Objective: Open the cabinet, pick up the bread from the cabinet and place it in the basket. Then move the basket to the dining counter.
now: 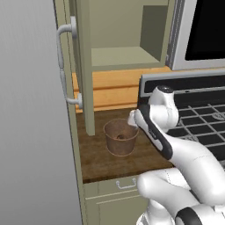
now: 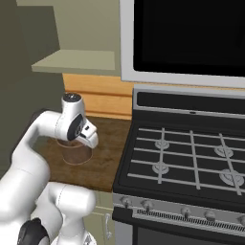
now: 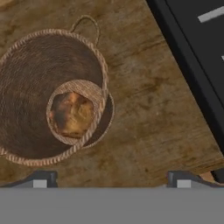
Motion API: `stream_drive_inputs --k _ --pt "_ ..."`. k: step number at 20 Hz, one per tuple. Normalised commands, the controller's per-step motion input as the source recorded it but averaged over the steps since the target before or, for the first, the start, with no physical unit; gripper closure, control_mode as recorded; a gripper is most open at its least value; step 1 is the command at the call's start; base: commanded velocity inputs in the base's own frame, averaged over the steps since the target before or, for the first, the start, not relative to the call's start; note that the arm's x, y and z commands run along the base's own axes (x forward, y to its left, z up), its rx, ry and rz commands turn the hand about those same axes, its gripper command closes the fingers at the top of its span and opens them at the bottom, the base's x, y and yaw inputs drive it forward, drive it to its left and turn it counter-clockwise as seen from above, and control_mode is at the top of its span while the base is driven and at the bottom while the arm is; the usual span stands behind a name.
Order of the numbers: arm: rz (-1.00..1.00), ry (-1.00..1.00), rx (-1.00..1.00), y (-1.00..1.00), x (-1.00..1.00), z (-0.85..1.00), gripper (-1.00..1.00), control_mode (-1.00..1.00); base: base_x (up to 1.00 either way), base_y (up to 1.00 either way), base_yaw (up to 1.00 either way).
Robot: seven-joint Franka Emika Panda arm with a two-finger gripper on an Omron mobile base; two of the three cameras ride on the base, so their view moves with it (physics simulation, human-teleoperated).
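The cabinet (image 1: 125, 30) stands open, its door (image 1: 84, 66) swung out toward me with the whitish bar handle (image 1: 62, 66) on its left edge; the shelf inside is bare. The woven basket (image 1: 121, 137) (image 2: 74, 152) (image 3: 52, 96) sits upright on the dark wood worktop below. The golden-brown bread (image 3: 72, 113) (image 1: 120, 137) lies at its bottom. My gripper (image 3: 112, 179) (image 1: 133, 118) (image 2: 90, 138) hovers above the basket's right rim, open, fingers wide apart and holding nothing. The dining counter is out of view.
A black gas stove (image 2: 191, 153) (image 1: 197, 118) borders the worktop (image 1: 101, 158) on the right, with a microwave (image 2: 186, 33) above it. An orange plank backsplash (image 1: 114, 90) runs behind. A grey fridge (image 1: 30, 132) closes the left. A drawer front (image 1: 125, 184) sits under the worktop.
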Motion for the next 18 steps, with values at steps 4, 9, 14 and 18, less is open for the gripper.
stream_drive_inputs --k 4,9,14,18 --pt "-0.12 0.01 0.10 0.00 0.24 0.00 -1.00 -1.00 0.00 0.00 0.00" --pt "-0.11 0.09 0.01 0.00 0.50 -0.07 -1.00 -1.00 0.00 0.00 0.00" --pt "-0.10 0.01 0.00 0.02 0.29 -0.20 -1.00 -1.00 0.00 0.00 0.00" --pt "0.00 0.07 0.00 0.12 0.21 -0.39 -1.00 -1.00 0.00 0.00 0.00"
